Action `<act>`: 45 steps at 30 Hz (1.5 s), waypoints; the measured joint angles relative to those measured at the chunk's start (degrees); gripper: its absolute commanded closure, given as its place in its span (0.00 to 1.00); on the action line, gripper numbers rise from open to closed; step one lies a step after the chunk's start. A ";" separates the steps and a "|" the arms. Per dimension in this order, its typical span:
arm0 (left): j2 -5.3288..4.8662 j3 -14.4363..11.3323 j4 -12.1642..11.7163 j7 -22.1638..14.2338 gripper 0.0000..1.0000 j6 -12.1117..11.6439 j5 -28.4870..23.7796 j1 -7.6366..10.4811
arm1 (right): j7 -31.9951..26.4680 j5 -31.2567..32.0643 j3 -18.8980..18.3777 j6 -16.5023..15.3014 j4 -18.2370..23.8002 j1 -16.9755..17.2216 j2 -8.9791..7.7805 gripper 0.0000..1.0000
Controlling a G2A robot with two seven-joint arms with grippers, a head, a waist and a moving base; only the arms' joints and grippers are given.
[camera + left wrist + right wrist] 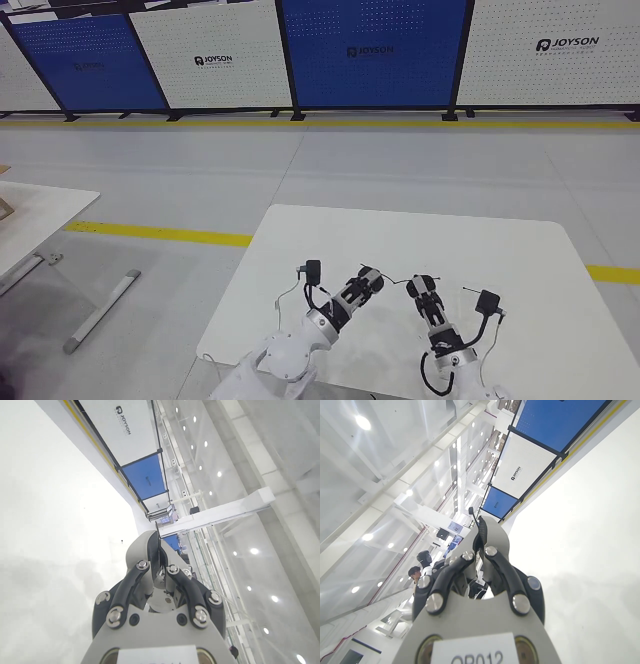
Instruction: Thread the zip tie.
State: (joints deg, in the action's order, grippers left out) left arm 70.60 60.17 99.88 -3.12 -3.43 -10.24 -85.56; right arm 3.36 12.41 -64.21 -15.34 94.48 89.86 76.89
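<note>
Between the two black ribbed pads (153,550) of the left pincer (157,538) sits a thin black strap, the zip tie (158,553), and the pale grey fingers are pressed together on it. Over at the right pincer (482,525), the two fingers are likewise clamped on the zip tie (474,515). A short stiff length of strap sticks out past the tips and ends in a small boxy head. From above, the left pincer (370,276) and the right pincer (417,287) sit near each other over the near half of the surface (450,235), tips angled toward one another. Two hair-thin dark lines, one from each pincer, meet in the gap between them. Each pincer has curved black links joined by round silver pins to a grey plate. One surface lies beneath them, white, smooth and matte, with rounded corners. Beyond it are a grey floor with a yellow stripe (150,232) and a row of perforated blue and white panels (370,50).
</note>
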 measured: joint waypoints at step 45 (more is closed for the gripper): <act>0.01 0.50 0.05 -0.87 1.00 3.29 2.58 0.09 | -0.68 1.49 -2.60 -0.67 1.17 1.94 -0.10 1.00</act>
State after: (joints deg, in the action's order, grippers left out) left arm 70.61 60.66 99.93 -3.98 -0.14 -7.67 -85.47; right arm 2.68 13.90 -66.82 -16.02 95.65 91.80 76.79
